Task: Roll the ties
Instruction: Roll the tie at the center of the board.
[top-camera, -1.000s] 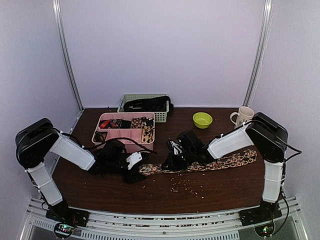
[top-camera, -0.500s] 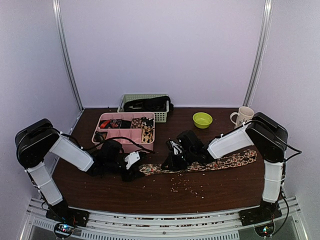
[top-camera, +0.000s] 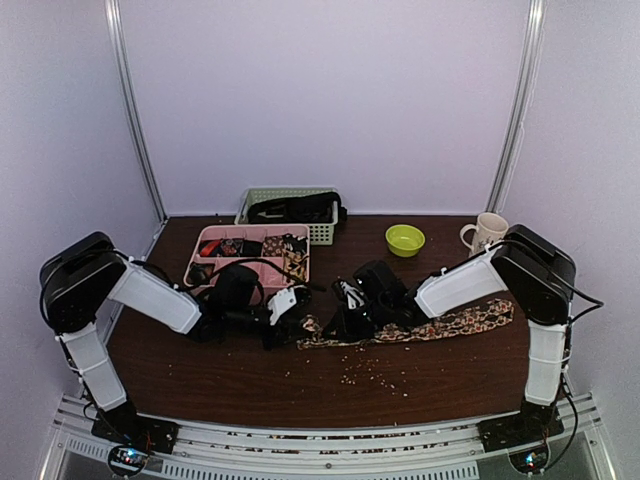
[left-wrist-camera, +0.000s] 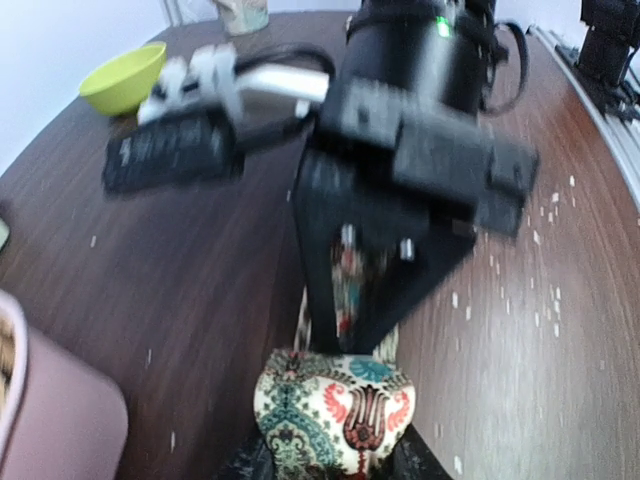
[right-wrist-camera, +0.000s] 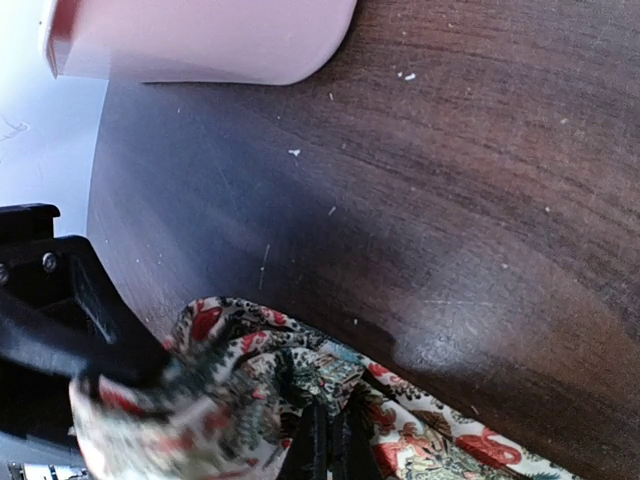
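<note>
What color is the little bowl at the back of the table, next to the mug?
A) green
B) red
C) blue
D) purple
A: the bowl sitting just left of the mug is a bright yellowish green.

Colour rundown: the long narrow fabric necktie (left-wrist-camera: 335, 405) is cream up close, with a busy paisley print in teal, red and dark outlines. From overhead it reads more tan-brown with reddish flecks. The dark brown wooden table (top-camera: 200, 370) is dotted with tiny white crumbs (top-camera: 375, 372). Far left is a pale pink plastic divider tray (top-camera: 250, 268), and a pale green slatted basket (top-camera: 290, 192) sits farther back. Far right are a lime green round bowl (top-camera: 405, 240) and a cream ceramic mug (top-camera: 487, 232). The robot arms (top-camera: 150, 298) are white shells with black joints.
</note>
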